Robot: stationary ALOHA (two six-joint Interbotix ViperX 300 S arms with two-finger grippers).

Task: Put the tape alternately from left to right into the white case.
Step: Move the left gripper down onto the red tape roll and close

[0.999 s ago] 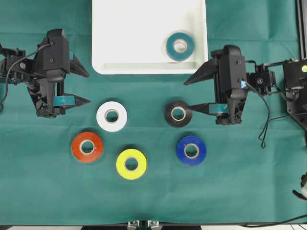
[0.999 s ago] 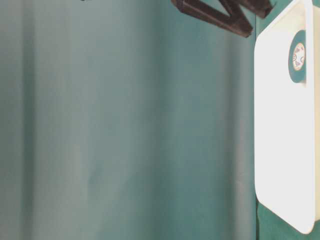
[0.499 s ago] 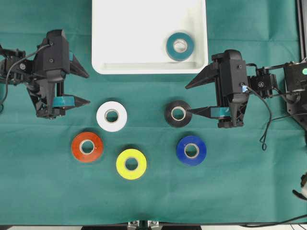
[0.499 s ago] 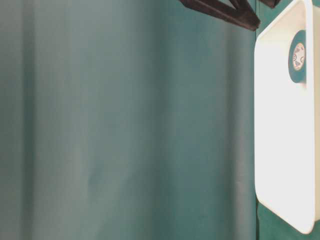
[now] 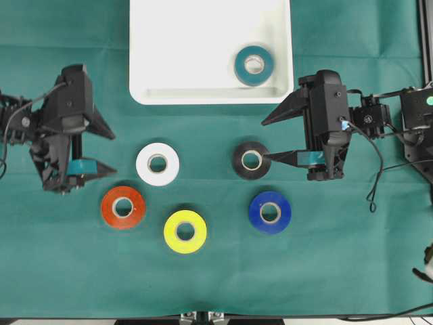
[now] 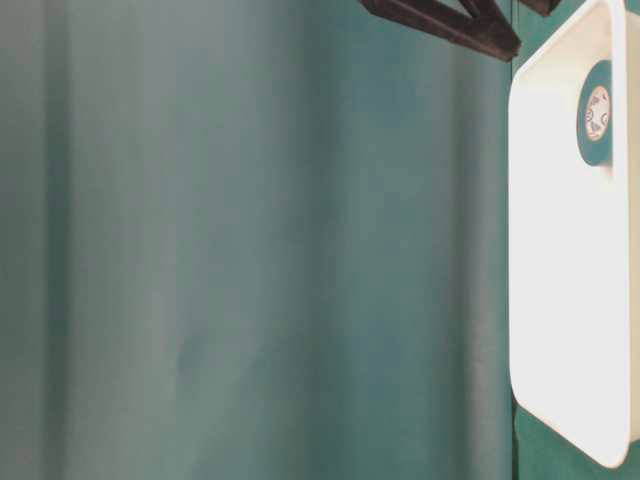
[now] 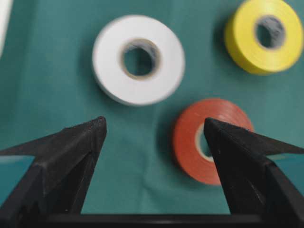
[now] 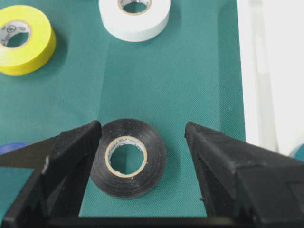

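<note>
Teal roll (image 5: 254, 65) at white case (image 5: 169, 95) right edge; right gripper (image 5: 266, 139) spread wide, black roll (image 5: 252, 160) between its tips; left gripper (image 5: 112, 151) spread wide, empty, beside red roll (image 5: 123, 207)

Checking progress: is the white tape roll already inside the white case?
No, the glossy white tape roll lies on the green cloth, outside the shallow white plastic case.

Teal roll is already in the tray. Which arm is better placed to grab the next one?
Probably the left. The teal roll sits on the right side of the tray, so alternation favours it. The open left gripper faces the red roll and white roll.
</note>
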